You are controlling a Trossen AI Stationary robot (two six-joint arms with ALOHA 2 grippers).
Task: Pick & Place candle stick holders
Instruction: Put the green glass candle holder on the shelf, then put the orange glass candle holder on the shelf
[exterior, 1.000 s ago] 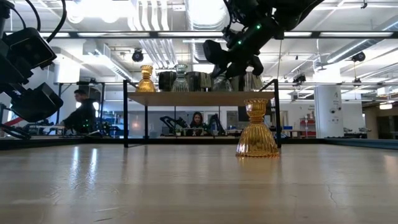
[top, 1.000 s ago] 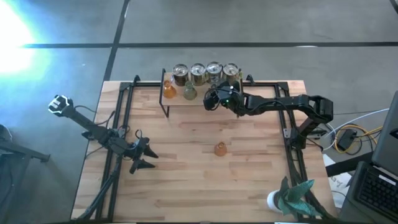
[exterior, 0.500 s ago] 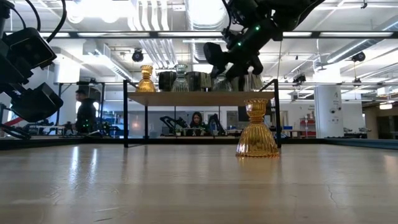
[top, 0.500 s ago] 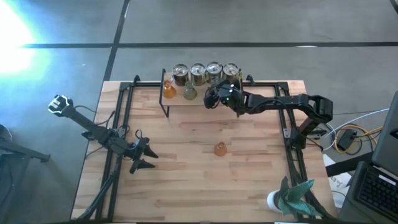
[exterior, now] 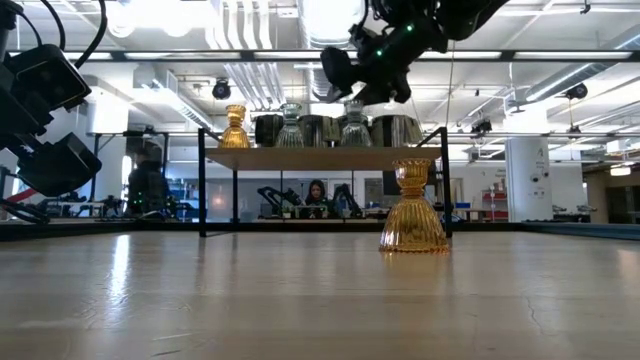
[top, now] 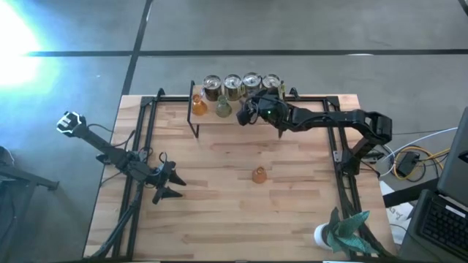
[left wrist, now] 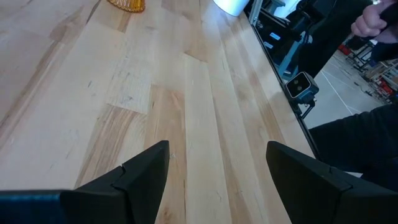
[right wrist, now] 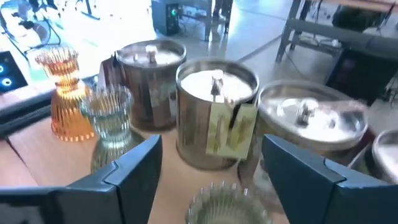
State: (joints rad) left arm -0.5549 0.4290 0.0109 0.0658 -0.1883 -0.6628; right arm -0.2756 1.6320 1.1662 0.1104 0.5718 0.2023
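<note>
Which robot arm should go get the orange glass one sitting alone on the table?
Probably the right. Its gripper hangs open over the shelf, with nothing in it. The left gripper is open too and waits about as near the amber holder, so it could also go.

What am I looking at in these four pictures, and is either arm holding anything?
Two robot arms work at a wooden table. One picture looks straight down, one looks level across the tabletop, and two come from cameras on the arms' wrists. A small shelf at the far edge carries four silvery cups, an amber holder and two pale green ones. Another amber holder stands alone mid-table. The right gripper hovers over the shelf, jaws open, holding nothing. The left gripper waits near the table's left side, jaws open and empty.
</note>
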